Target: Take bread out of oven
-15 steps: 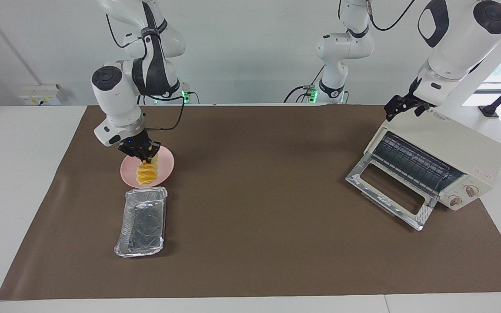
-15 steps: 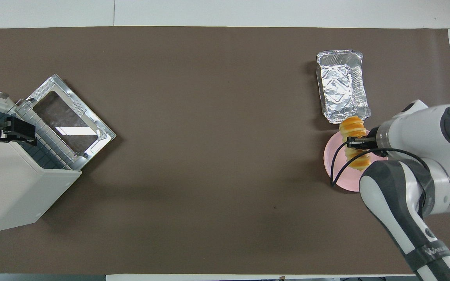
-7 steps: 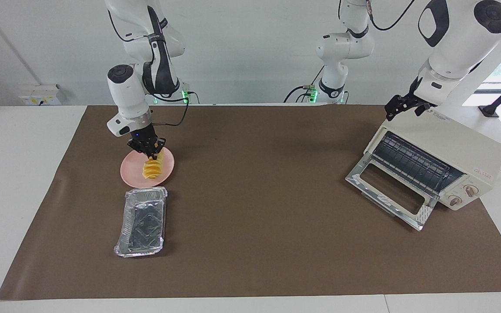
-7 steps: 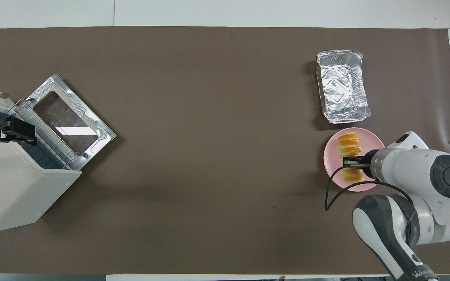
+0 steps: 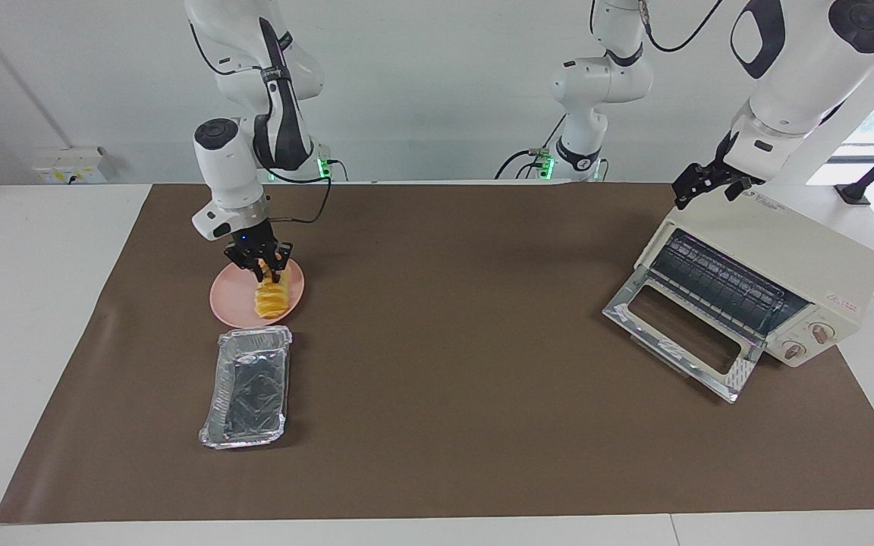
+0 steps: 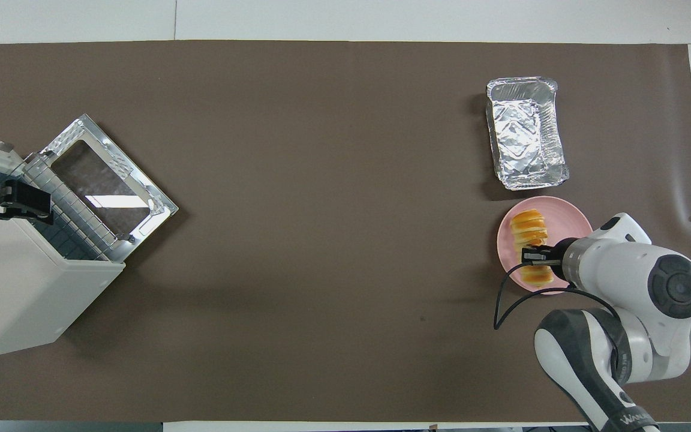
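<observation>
Presently the right gripper [image 5: 262, 267] stands low over the bread [image 5: 271, 297], at the loaf's end nearer the robots. A second ago it gripped the loaf while carrying it aloft and tilted over the plate; whether its fingers have now let go cannot be told from either view. The bread lies flat on the pink plate [image 5: 230, 298], directly below the gripper, so delivery appears complete or nearly so. Just past the plate, farther from the robots, sits the empty foil tray [image 5: 247, 387]. Well apart, toward the left arm's end of the table, the oven [image 5: 784, 262] stands with its door dropped open and its rack bare. Its top has the left gripper [image 5: 706, 182] waiting over it, jaws wide.
</observation>
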